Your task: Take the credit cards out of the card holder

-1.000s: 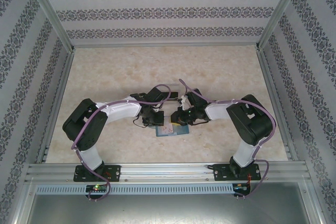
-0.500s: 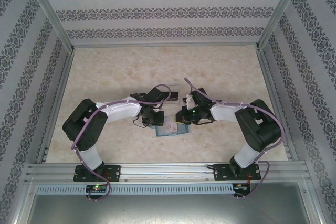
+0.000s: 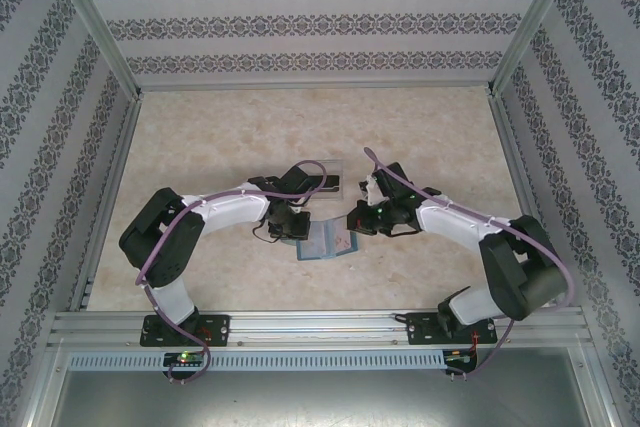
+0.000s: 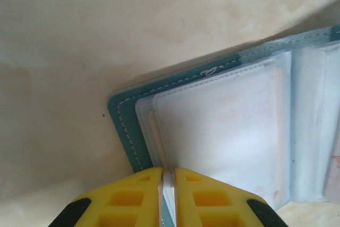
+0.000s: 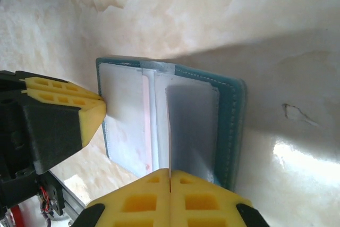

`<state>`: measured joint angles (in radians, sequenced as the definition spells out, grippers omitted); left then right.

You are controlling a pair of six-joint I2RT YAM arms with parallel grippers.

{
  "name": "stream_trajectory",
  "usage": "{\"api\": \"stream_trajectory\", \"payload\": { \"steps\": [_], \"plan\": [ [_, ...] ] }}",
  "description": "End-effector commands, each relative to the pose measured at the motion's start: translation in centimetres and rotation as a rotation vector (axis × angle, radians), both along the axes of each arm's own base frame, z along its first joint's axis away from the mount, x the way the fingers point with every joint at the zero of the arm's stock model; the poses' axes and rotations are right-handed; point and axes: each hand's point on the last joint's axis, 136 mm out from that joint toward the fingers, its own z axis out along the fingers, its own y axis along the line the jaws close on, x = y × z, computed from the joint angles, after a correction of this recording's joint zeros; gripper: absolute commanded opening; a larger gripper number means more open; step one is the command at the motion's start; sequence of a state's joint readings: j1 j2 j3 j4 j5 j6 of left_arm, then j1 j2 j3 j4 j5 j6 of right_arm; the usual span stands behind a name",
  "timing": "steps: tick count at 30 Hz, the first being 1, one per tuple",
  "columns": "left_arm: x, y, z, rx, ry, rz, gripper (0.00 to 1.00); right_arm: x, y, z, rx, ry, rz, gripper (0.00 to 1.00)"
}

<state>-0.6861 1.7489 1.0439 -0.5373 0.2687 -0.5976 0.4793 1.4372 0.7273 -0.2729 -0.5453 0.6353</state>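
Wallet first: the small teal-blue folding card holder [image 3: 327, 244] lies open on the pale marbled tabletop [image 3: 300, 127], between your two hands. Your left hand [image 4: 168, 171] is clamped on a thin clear plastic sleeve [image 4: 223, 131] at the holder's left edge. Your right hand [image 5: 170, 174] has its yellow fingers [image 5: 138, 195] pressed fully together over the holder's right panel; you cannot tell whether they pinch anything.

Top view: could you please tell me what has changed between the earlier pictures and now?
The right arm swung its elbow out to the right, and the right gripper drew back a little rightward from the holder, its jaws closing fully. The left gripper stayed clamped on the holder's left edge, and the holder lay where it was.
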Motion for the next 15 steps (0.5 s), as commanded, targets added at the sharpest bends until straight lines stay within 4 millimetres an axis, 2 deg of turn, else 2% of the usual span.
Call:
{"api": "stream_trajectory", "payload": {
  "steps": [1,7,11,15],
  "plan": [
    [0.3,1.0,1.5,0.04,-0.036,-0.017,0.15,0.6,-0.5,2.2,-0.015,-0.062,0.004,0.01],
    [1.3,0.8,3.7,0.013,-0.092,-0.001,0.17,1.7,-0.2,5.7,-0.025,-0.215,0.1,0.0],
    [1.8,1.8,4.4,-0.015,-0.102,0.051,0.17,3.0,-0.4,7.5,-0.101,-0.37,0.226,0.0],
    [1.8,3.2,4.4,-0.059,-0.086,0.099,0.18,3.3,1.0,9.5,-0.163,-0.605,0.517,0.0]
  ]
}}
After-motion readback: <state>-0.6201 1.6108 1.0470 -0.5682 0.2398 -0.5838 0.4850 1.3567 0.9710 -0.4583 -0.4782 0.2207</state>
